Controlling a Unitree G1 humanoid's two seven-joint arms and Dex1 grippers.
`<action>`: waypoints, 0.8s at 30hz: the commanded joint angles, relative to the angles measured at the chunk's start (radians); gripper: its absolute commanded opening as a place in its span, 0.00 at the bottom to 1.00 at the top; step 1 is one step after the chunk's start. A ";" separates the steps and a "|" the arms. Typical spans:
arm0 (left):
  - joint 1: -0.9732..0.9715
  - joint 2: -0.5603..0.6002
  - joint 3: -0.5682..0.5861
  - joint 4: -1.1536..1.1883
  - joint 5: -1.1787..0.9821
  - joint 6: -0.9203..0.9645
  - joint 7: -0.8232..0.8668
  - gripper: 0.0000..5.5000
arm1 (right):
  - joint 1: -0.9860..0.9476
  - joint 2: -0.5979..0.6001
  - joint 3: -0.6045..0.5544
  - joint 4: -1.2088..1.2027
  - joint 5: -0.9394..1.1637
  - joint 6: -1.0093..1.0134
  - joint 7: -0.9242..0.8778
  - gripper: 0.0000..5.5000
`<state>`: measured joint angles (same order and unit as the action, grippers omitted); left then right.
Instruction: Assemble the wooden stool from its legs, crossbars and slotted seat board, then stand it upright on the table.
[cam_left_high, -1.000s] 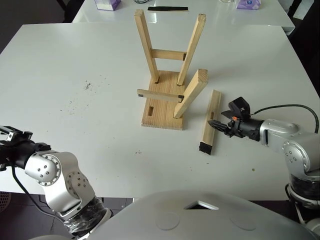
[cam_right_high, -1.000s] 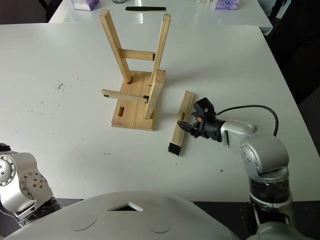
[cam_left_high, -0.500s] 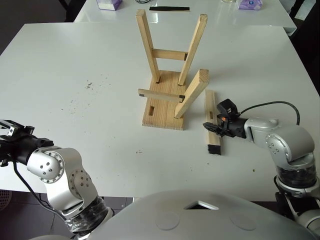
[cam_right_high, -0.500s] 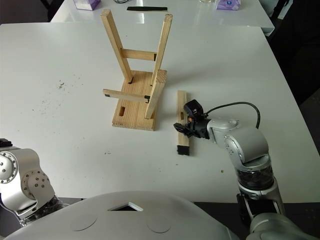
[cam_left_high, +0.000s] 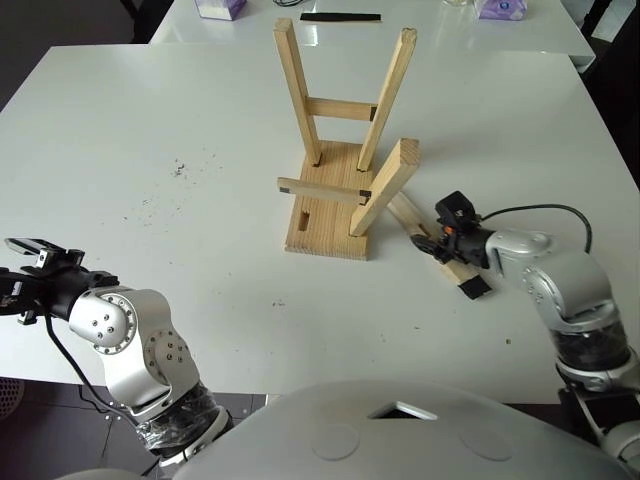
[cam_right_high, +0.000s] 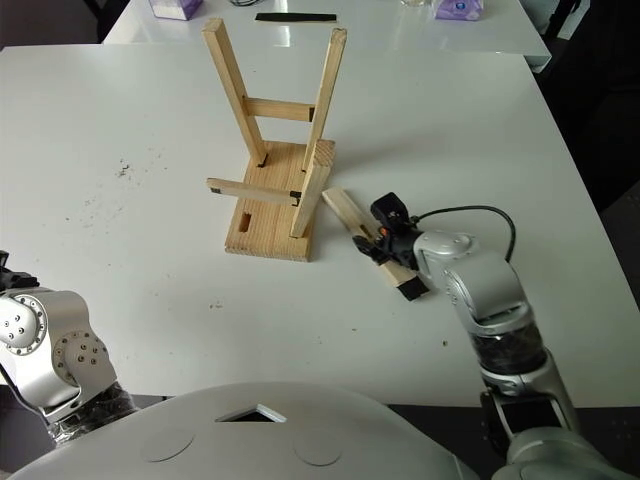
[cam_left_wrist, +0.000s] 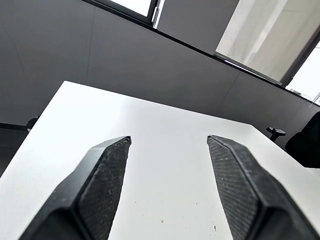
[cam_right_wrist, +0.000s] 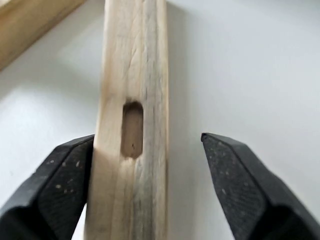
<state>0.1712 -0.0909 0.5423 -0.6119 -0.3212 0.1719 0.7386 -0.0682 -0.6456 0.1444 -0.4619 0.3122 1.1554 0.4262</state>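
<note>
The slotted seat board (cam_left_high: 322, 212) lies flat mid-table. Two legs (cam_left_high: 297, 90) stand upright in it, joined by a crossbar (cam_left_high: 338, 109). A third leg (cam_left_high: 384, 186) leans over the board's right edge with a second crossbar (cam_left_high: 317, 189) on it. A loose leg (cam_left_high: 461, 273) with a black end lies diagonally on the table to the right of the board. My right gripper (cam_left_high: 427, 243) is open astride it by its slot (cam_right_wrist: 132, 127), one finger (cam_right_wrist: 60, 186) against the wood. My left gripper (cam_left_wrist: 169, 139) is open and empty, over the table's front left part.
Dark crumbs (cam_left_high: 178, 170) dot the table left of the stool. A black strip (cam_left_high: 340, 17) and two purple boxes (cam_left_high: 217, 8) sit on the second table behind. The right arm's cable (cam_left_high: 545, 210) arches over the table's right side.
The loose leg has swung from lying lengthwise to diagonal, its far end now near the leaning leg. My right gripper stayed on it and moved toward the board.
</note>
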 joint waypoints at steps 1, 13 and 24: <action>-0.004 -0.073 -0.001 0.011 0.002 -0.019 0.008 0.52 | 0.071 -0.107 -0.021 0.028 -0.007 -0.079 0.084 0.66; -0.007 -0.067 0.003 0.034 -0.004 -0.035 0.009 0.52 | 0.177 -0.260 -0.085 0.207 -0.032 -0.327 0.290 0.66; -0.022 -0.072 0.005 0.055 -0.001 -0.063 0.018 0.52 | 0.195 -0.294 -0.041 0.317 -0.058 -0.545 0.449 0.50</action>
<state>0.1665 -0.0918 0.5475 -0.5744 -0.3215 0.1155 0.7472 0.1029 -0.9311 0.0659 -0.1905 0.2749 0.6159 0.8375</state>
